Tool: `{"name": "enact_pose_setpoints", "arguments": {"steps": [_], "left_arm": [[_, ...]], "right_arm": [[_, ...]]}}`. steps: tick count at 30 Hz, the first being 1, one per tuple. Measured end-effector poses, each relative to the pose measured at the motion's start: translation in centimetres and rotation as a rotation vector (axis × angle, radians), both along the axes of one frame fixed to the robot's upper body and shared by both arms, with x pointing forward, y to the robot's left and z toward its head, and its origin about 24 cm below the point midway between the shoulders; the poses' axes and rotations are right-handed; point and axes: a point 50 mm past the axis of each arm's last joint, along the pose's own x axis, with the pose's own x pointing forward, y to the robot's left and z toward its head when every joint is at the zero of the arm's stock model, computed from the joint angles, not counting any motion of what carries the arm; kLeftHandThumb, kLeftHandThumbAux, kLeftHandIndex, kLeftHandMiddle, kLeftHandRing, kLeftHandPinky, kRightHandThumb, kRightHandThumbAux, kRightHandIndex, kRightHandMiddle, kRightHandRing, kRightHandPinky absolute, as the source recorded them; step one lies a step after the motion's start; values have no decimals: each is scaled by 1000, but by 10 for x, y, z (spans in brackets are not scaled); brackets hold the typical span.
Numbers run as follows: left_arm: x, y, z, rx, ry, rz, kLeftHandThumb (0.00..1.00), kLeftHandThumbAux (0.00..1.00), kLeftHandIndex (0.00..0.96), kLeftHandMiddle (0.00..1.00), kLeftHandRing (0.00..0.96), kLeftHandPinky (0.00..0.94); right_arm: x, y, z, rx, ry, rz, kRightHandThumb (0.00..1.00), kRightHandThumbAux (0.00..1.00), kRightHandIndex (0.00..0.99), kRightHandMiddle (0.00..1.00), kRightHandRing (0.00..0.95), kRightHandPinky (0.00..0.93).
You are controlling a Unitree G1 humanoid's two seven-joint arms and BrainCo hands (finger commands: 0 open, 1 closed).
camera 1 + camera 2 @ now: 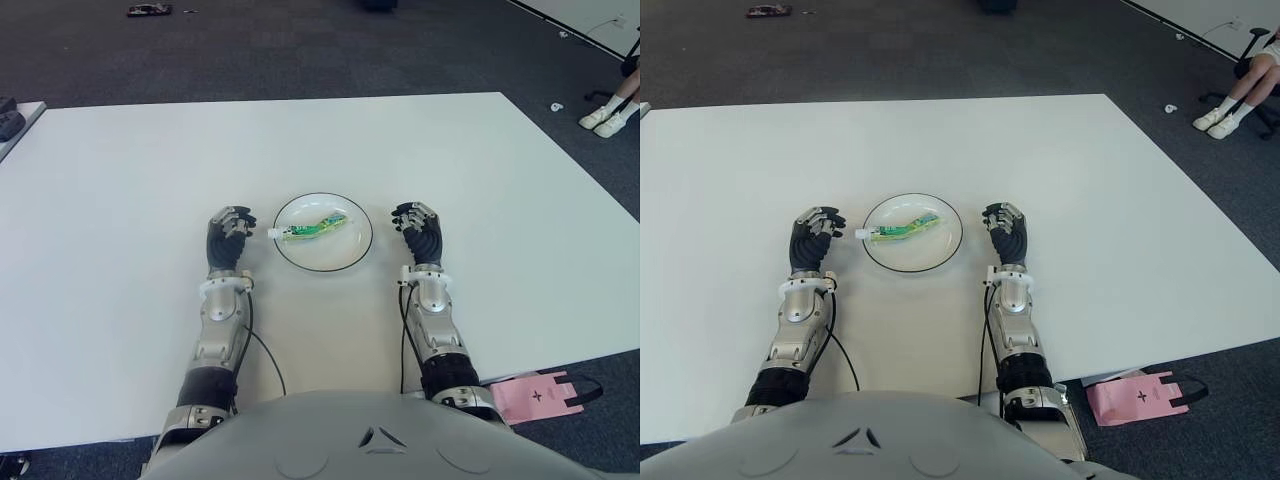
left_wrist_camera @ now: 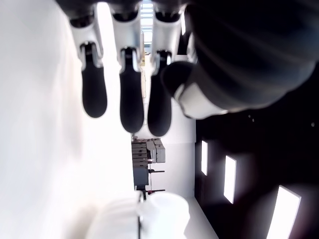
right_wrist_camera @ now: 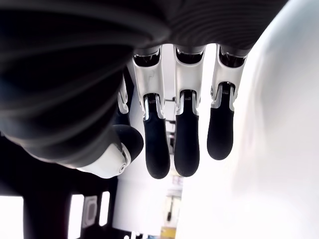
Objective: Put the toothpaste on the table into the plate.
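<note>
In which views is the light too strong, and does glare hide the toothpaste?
Both wrist views: the table is washed out to plain white behind the dark fingers. Eye views: even light, no glare; the toothpaste in the plate shows clearly.

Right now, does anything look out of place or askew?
Only slightly: the toothpaste lies in the plate, but its white cap end pokes over the rim toward the left robot hand. Nothing spilled or damaged.

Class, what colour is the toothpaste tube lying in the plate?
Mostly green, with a white cap; the toothpaste tube shows best in the left eye view.
</note>
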Motion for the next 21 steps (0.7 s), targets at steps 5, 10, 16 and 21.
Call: {"name": "enact_pose_setpoints", "arguments": {"steps": [5, 10, 16, 21], "left_arm": [[0, 0, 0, 2, 0, -1, 711, 716, 433, 505, 497, 485], [0, 1, 1, 7, 0, -2, 710, 716, 434, 508, 495, 488], [0, 2, 2, 11, -4, -1, 710, 715, 434, 509, 496, 490], [0, 3, 2, 12, -5, 0, 711, 714, 434, 508, 496, 491]], "right_arm": [[1, 2, 2, 15, -26, -4, 711, 728, 428, 502, 496, 496], [1, 3, 1, 24, -26, -28, 712, 728, 428, 499, 496, 506], [0, 3, 1, 29, -26, -45, 712, 730, 427, 501, 505, 523], [0, 4, 1, 32, -26, -50, 712, 730, 426, 500, 505, 518]]}}
